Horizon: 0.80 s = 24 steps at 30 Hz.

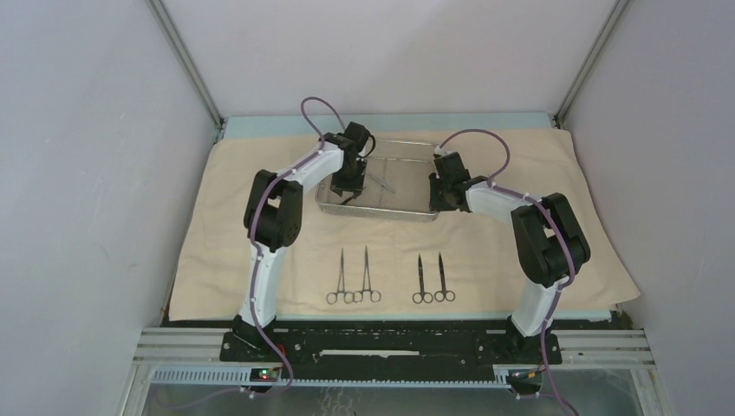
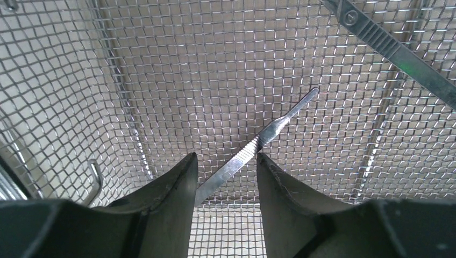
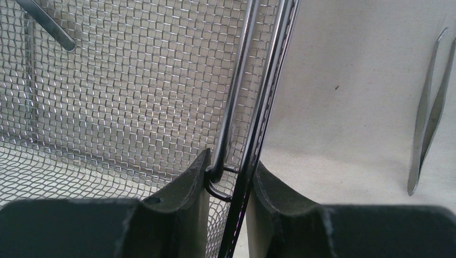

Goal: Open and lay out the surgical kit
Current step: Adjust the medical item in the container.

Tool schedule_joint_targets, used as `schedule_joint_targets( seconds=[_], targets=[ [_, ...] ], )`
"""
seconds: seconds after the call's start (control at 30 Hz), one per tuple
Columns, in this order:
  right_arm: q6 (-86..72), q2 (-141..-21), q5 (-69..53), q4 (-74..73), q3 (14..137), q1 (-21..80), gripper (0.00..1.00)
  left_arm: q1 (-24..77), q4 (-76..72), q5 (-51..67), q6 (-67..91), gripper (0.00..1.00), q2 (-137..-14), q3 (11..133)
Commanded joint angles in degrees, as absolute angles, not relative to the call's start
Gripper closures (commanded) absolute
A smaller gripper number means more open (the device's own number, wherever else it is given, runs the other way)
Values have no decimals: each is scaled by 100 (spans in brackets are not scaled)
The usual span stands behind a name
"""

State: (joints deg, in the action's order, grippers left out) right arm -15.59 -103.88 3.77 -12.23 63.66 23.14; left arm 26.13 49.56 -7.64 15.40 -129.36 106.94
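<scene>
The beige cloth wrap lies spread flat with the steel mesh tray on it at the back. My left gripper reaches down into the tray. Its jaws are open on either side of a slim steel tool that lies slantwise on the mesh. A second flat steel tool lies further in. My right gripper is shut on the tray's right wall, one finger inside and one outside. Slim tweezers lie on the cloth beside that wall.
Two ring-handled clamps and two ring-handled scissors lie side by side on the cloth in front of the tray. White walls close in the cell on the left, back and right.
</scene>
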Motion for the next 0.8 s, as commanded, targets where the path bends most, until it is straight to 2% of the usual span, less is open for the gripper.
schedule_joint_targets(
  seconds=[0.0,0.3,0.4,0.5,0.63,0.77],
  targets=[
    [-1562,-10352,61,-567,6451,2198,100,2531,4888,-881,1362,51,-12916,10744],
    [-1555,-10327,61,-536,6446,2132,100,2526,4920,-48,1622,58,-13293,10731],
    [-1568,-10344,-57,-541,6443,2127,100,2572,4878,-63,1720,66,-13295,10733],
    [-1582,-10323,-122,-569,6446,2142,91,2575,4936,-92,1838,76,-13328,10791],
    [-1582,-10216,-75,-618,6450,2145,72,2588,4923,-44,1896,88,-13311,10771],
    [-1623,-10042,-7,-697,6451,2153,46,2593,4774,282,1887,94,-13216,10721]
  ],
)
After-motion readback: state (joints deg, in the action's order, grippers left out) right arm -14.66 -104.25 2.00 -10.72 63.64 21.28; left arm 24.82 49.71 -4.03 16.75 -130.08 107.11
